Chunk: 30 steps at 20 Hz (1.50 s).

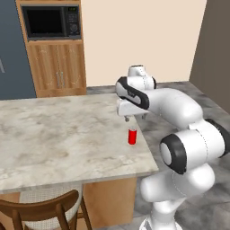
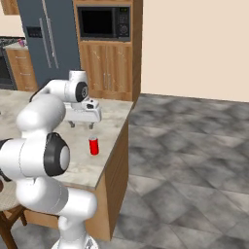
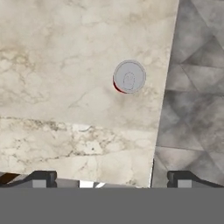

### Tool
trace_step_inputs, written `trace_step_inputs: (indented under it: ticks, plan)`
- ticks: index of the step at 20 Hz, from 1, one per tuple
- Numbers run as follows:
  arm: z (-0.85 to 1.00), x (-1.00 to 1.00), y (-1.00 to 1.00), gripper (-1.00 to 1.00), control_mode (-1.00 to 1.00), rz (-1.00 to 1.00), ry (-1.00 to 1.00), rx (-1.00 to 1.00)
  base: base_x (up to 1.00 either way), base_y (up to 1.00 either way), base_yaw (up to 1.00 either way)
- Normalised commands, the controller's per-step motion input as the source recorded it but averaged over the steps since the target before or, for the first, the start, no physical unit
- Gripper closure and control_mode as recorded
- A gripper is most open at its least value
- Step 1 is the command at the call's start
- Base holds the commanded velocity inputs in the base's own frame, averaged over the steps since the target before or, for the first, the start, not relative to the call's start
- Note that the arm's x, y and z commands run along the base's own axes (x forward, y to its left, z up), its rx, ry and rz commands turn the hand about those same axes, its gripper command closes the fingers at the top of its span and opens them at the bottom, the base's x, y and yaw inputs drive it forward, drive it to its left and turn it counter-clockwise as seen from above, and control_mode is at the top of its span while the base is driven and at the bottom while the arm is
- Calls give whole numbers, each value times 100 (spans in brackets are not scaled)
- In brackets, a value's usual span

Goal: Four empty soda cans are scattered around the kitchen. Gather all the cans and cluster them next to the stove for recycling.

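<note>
A red soda can stands upright on the marble island counter, close to its right edge. From above, in the hand view, the can's silvery top shows with a sliver of red beside it. My gripper hangs a short way above the can and a little in front of it, pointing down. Its fingers are spread wide with nothing between them. In the right base view the gripper hovers over the can. A slice of the black stove shows at the far left edge. The other cans are out of view.
The counter's right edge drops to grey tiled floor. A wooden chair is tucked under the near side. Behind stand a wooden cabinet with a built-in black microwave and a dark grey fridge.
</note>
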Motion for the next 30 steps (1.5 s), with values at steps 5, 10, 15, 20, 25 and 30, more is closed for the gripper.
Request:
trace_step_inputs:
  ticks: [5,10,15,20,25,30]
  plan:
    - [-24,3,0,-100,-100,0,4,-5,0,0,0]
    - [-23,7,0,-100,-100,0,3,-4,0,0,0]
    - [-19,16,0,-100,-100,0,2,-1,0,0,0]
    - [-12,19,-1,-100,-100,0,1,0,0,0,0]
    - [-12,22,-3,-100,-100,0,1,0,0,0,0]
    - [-14,21,-1,-100,-100,0,-1,0,0,0,0]
